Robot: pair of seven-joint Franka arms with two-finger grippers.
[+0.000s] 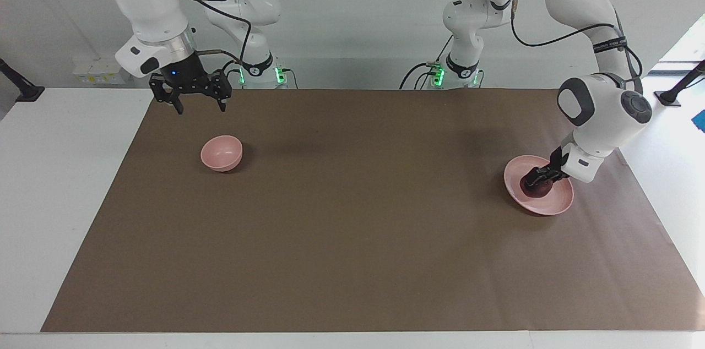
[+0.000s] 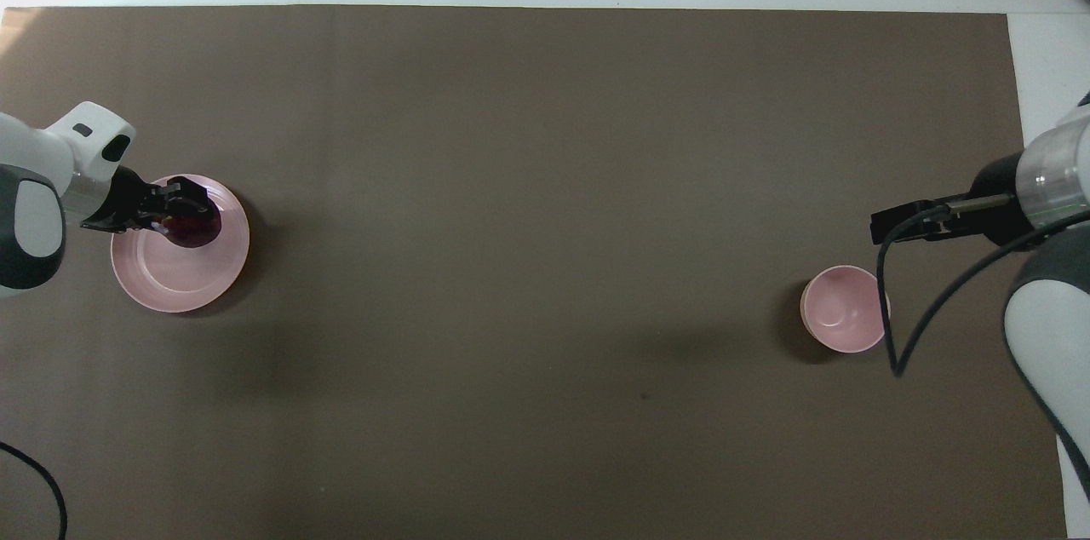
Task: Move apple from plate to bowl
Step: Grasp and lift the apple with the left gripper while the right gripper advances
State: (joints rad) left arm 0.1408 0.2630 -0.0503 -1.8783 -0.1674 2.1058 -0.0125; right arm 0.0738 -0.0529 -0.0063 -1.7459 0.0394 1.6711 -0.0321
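Two grippers in play. Right gripper (image 1: 200, 109) hangs with fingers spread wide, nothing in it, over the brown mat (image 1: 352, 228) about midway between the worktop's near and far edges, at the right arm's end. Bowl (image 1: 221, 153) sits on the mat a bit closer to the robots, same end. Left gripper (image 1: 537, 179) is down in the plate (image 1: 553, 206) at the left arm's end, closing on the apple (image 1: 535, 188); can't tell whether the apple touches the plate.
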